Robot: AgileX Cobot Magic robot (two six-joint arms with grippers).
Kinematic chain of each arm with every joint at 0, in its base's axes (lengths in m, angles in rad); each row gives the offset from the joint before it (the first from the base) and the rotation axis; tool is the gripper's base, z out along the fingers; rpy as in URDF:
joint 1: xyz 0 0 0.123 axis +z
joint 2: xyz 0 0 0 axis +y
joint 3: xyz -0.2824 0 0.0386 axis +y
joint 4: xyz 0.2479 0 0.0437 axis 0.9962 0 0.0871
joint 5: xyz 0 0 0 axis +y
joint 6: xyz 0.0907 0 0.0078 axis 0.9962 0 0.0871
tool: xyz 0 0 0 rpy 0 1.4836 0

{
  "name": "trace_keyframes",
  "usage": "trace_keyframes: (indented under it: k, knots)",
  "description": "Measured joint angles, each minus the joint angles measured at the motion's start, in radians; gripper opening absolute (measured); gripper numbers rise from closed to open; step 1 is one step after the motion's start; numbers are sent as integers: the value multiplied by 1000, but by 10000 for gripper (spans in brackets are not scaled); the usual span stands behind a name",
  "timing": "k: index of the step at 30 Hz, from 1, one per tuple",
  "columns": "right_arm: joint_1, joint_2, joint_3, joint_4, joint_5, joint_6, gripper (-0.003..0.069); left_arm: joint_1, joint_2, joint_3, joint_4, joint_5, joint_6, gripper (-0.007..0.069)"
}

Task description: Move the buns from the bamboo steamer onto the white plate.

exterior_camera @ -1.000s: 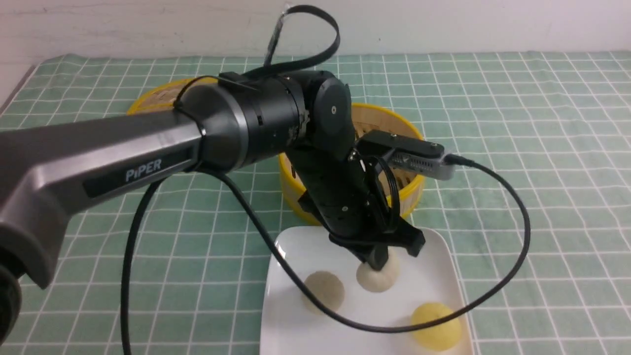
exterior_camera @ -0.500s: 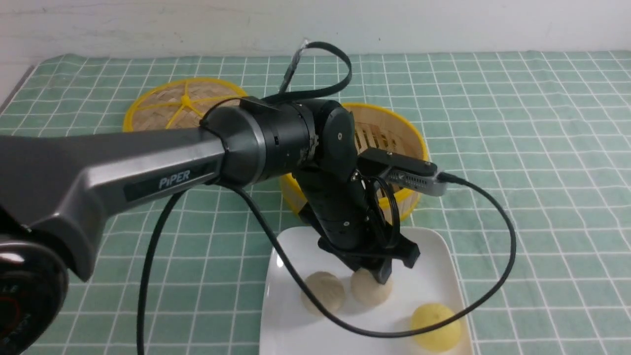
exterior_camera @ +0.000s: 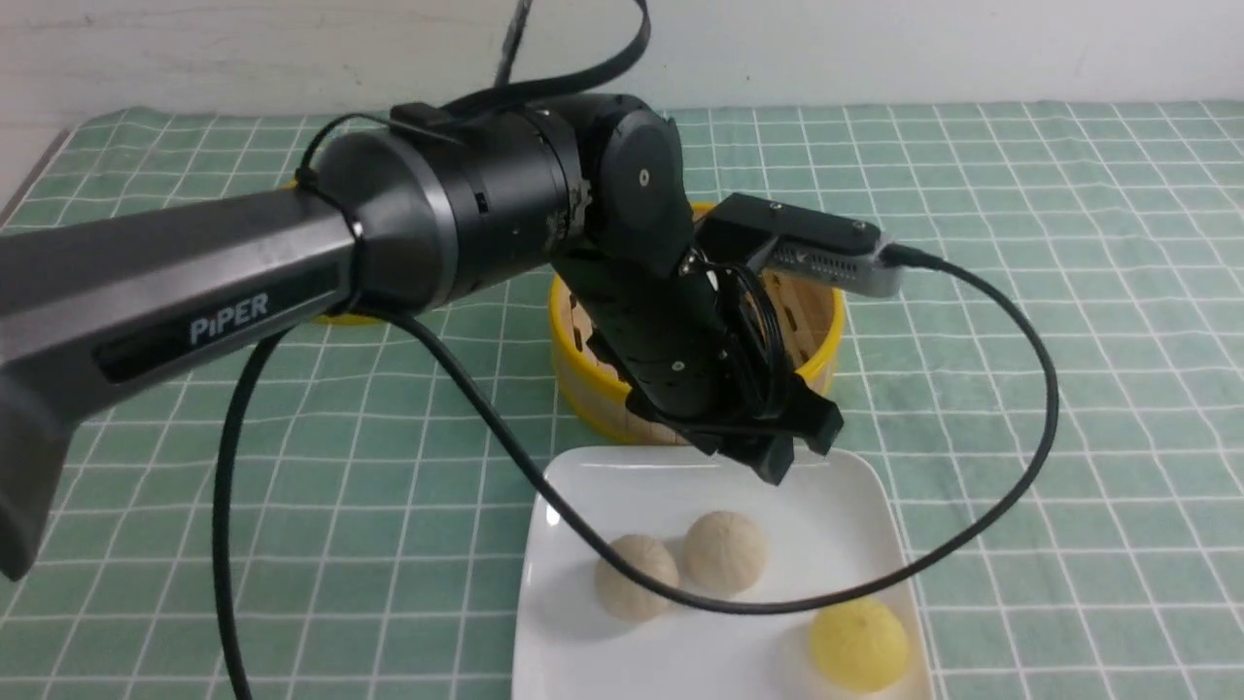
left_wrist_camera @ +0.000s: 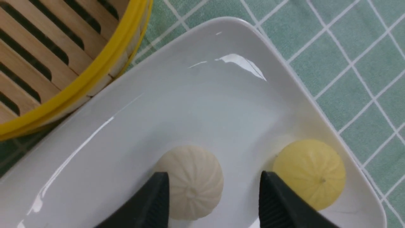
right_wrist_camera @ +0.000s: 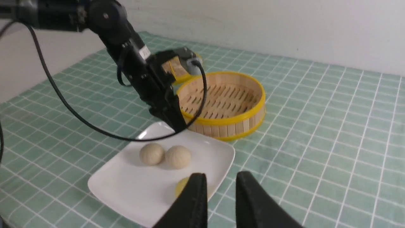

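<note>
Green-checked worktop carries the plate, just in front of the steamer. Three buns lie on the plate: the cream bun right beside a grey bun, the yellow bun near a corner. The left claw hangs above the cream bun with jaws wide apart, gripping nothing, while the right claw hovers high up, well away from the plate, its fingers slightly apart around nothing.

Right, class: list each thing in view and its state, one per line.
Steamer: empty.
Plate: holds three buns.
Cream bun: on plate, ungripped.
Beige bun: on plate.
Yellow bun: on plate.
Left claw: open, above cream bun.
Right claw: open, empty.
</note>
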Motion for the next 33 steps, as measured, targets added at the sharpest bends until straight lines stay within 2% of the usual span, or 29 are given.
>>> trace_keyframes:
  k: [5, 8, 12, 17, 27, 33]
  knots:
    - [0, 0, 217, -22, -45, 8, -3, 0, -2, 0, 8, 11, -3, 372]
    - [0, 1, 324, -28, -169, 11, -14, 0, -2, 0, 8, 12, -15, 356]
    - [0, 6, 506, -28, -510, 11, -14, 0, -2, 0, 8, 13, -23, 327]
    - [0, 9, 621, -28, -717, 11, -14, 0, -2, 0, 8, 15, -25, 300]
    - [0, 9, 636, -28, -759, 11, -9, 0, -2, 0, 3, 16, -25, 263]
    - [0, 9, 636, -28, -759, 12, -6, 0, -2, 0, 2, -18, -55, 200]
